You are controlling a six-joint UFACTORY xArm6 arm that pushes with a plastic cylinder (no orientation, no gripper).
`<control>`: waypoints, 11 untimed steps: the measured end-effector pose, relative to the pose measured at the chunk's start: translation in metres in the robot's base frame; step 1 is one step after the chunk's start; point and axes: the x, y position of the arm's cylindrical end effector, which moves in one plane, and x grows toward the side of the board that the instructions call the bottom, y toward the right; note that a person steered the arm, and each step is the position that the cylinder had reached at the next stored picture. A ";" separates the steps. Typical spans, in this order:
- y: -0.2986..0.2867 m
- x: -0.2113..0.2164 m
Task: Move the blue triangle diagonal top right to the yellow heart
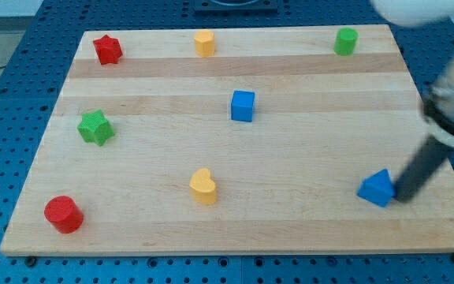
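The blue triangle point(377, 188) lies on the wooden board near the view's lower right. The yellow heart point(203, 187) lies at the lower middle, far to the triangle's left. My tip point(403, 196) is at the triangle's right side, touching or nearly touching it. The dark rod slants up to the view's right from there, blurred.
Other blocks on the board point(290, 229): a red star point(107, 49) top left, a yellow hexagon point(204, 42) top middle, a green cylinder point(345, 41) top right, a blue cube point(243, 106) in the middle, a green star point(95, 127) at left, a red cylinder point(63, 214) bottom left.
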 end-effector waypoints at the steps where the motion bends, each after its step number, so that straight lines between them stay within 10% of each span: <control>1: -0.036 -0.030; 3: 0.051 -0.005; 5: -0.102 0.027; 7: -0.076 0.041; 8: -0.015 0.001; 11: -0.087 -0.080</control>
